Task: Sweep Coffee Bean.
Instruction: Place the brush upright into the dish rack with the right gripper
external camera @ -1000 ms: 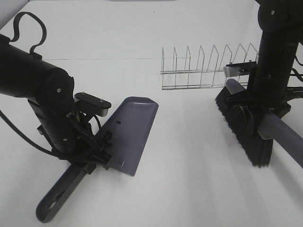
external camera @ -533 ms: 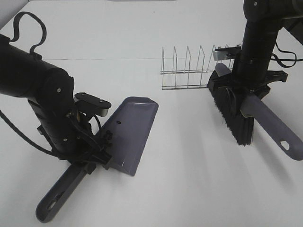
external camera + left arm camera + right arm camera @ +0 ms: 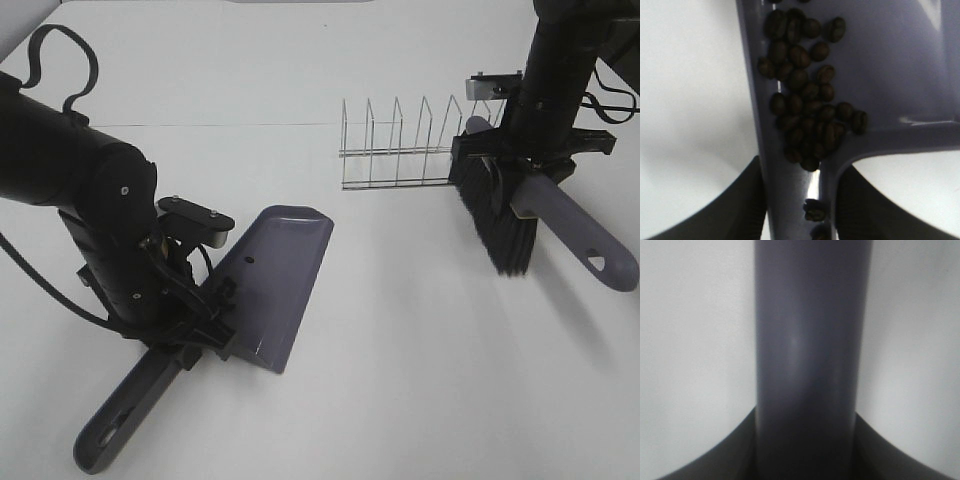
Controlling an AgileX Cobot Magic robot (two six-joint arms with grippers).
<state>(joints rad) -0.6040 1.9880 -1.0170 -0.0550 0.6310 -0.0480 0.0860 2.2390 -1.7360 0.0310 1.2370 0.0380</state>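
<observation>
Dozens of beans (image 3: 807,107) in the dustpan (image 3: 275,285); brush (image 3: 500,215) withdrawn.
In the last second the right arm has carried the brush back toward the far right corner of the bench (image 3: 400,380), beside the rack (image 3: 400,150); sweeping judged finished. Beans are heaped at the pan's handle end. Left gripper (image 3: 195,335) pinches the dustpan handle near the left front corner, unmoved. Right gripper (image 3: 520,165) clamps the brush handle, arm near upright.

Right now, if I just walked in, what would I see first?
A heap of dark coffee beans lies in the grey-purple dustpan, which the left gripper holds by its handle on the left of the white table. On the right, the right gripper grips a black-bristled brush next to a wire rack.
</observation>
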